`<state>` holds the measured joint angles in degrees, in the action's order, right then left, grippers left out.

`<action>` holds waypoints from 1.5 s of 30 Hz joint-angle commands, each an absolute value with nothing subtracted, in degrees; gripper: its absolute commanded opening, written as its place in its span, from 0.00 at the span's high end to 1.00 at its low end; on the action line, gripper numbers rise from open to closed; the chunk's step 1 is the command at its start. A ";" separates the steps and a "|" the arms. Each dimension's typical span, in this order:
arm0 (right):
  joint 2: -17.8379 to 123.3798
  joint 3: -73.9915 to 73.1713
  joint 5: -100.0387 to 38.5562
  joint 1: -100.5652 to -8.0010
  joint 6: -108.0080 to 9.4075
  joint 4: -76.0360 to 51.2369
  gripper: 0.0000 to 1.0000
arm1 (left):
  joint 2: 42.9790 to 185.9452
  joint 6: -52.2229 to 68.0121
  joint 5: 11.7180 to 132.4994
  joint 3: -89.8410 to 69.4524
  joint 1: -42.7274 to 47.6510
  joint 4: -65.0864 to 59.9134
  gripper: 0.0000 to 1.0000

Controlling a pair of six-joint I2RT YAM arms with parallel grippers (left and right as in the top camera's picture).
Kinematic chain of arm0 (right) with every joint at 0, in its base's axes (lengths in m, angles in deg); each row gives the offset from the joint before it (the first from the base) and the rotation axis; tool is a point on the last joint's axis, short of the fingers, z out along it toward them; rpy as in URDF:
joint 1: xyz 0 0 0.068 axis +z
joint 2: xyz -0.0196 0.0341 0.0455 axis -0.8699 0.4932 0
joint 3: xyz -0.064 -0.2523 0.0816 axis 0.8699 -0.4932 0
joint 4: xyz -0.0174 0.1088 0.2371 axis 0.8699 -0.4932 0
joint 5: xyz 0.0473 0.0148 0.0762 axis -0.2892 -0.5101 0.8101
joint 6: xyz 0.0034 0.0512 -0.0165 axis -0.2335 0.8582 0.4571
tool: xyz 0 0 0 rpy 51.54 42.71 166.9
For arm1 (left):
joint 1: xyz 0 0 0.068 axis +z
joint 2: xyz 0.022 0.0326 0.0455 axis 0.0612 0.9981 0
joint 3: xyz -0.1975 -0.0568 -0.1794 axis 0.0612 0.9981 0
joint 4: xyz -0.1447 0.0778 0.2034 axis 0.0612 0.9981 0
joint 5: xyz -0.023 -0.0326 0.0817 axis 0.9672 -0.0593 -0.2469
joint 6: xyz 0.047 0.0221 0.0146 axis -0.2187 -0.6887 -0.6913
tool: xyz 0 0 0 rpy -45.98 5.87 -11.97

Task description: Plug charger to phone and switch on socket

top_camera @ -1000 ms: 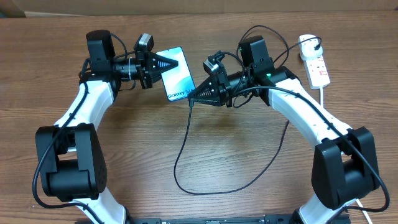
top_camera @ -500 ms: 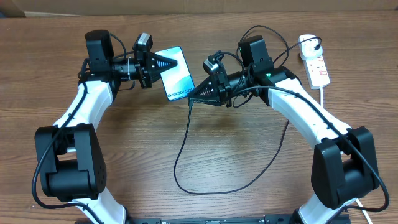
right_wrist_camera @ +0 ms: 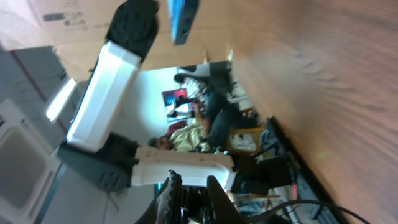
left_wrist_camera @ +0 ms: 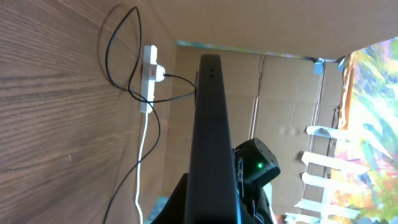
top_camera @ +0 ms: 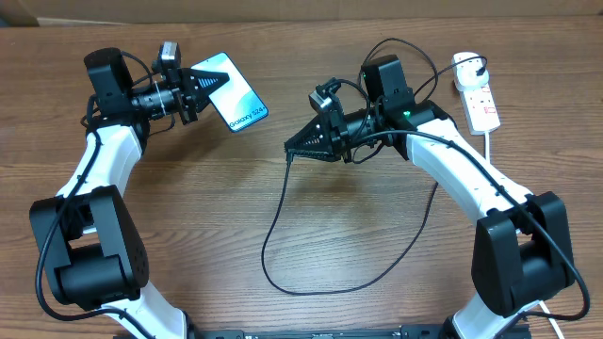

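My left gripper is shut on the phone and holds it tilted above the table at the back left, its blue-white screen facing up. The left wrist view shows the phone edge-on as a dark bar between the jaws. My right gripper sits well right of the phone, pinching the connector end of the charger. The thin black cable loops down toward the front and back up to the socket at the back right. In the right wrist view the fingers stand almost together, and the phone is far off.
The socket's thick white cord runs down the right side behind my right arm. A cardboard wall lines the table's far edge. From the left wrist I see the socket and its white cord on the wood.
My left gripper has carried the phone left and back, away from the right gripper. The connector end stays at the right fingertips, which have not moved.
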<state>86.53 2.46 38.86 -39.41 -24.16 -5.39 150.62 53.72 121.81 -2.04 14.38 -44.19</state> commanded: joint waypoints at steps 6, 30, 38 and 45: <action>86.64 2.81 16.90 -37.99 -27.51 -10.36 0.87 | 150.38 45.46 121.44 -3.18 15.67 -44.45 0.96; 87.73 2.81 -24.39 -32.33 -22.48 -19.80 0.30 | 150.23 26.11 117.29 -3.27 15.87 -40.19 0.96; 87.73 2.81 -25.20 -32.55 -22.72 -19.14 0.09 | 146.62 25.39 110.86 -8.31 15.76 -38.68 0.96; 87.73 2.81 -25.46 -32.79 -22.70 -19.82 0.08 | 145.27 11.93 93.27 -25.34 14.45 -6.77 0.96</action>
